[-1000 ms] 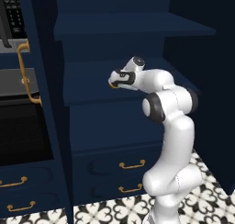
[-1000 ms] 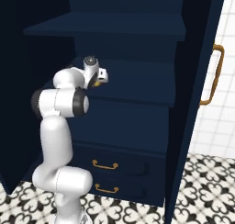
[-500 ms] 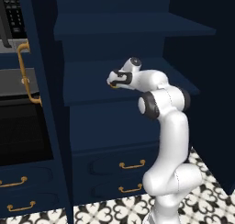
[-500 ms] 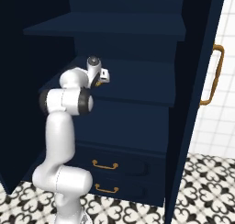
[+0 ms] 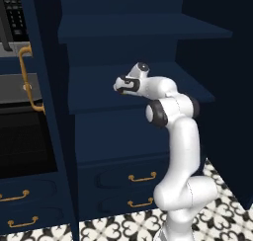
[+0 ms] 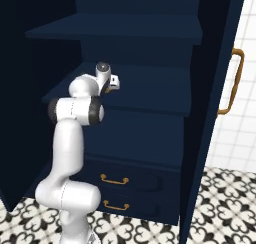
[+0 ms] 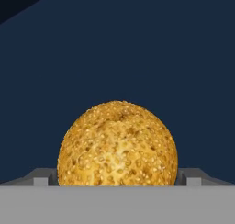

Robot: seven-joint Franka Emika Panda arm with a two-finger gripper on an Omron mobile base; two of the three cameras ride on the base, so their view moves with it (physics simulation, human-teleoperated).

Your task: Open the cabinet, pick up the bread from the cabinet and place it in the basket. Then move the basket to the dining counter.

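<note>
The cabinet (image 5: 143,25) stands open, its navy shelves (image 6: 150,95) bare but for the bread at the hand. My gripper (image 5: 118,85) reaches in over the middle shelf, also seen from the other side as the gripper (image 6: 116,82). In the hand view the bread (image 7: 117,145), a round golden seeded bun, sits close below on the navy shelf. It lies between the two fingertips (image 7: 43,178) of the gripper (image 7: 117,178), which is open, and the jaws stand just off the bun's sides. The basket and the dining counter are out of view.
The left cabinet door with its brass handle (image 5: 27,79) swings out beside a black oven (image 5: 22,136). The right door (image 6: 215,88) stands open at the right. Drawers with brass pulls (image 5: 142,177) sit below the shelves, above a patterned tile floor (image 6: 220,198).
The hand has pushed a little deeper into the cabinet over the middle shelf and the elbow has come up. The jaws stay wide.
</note>
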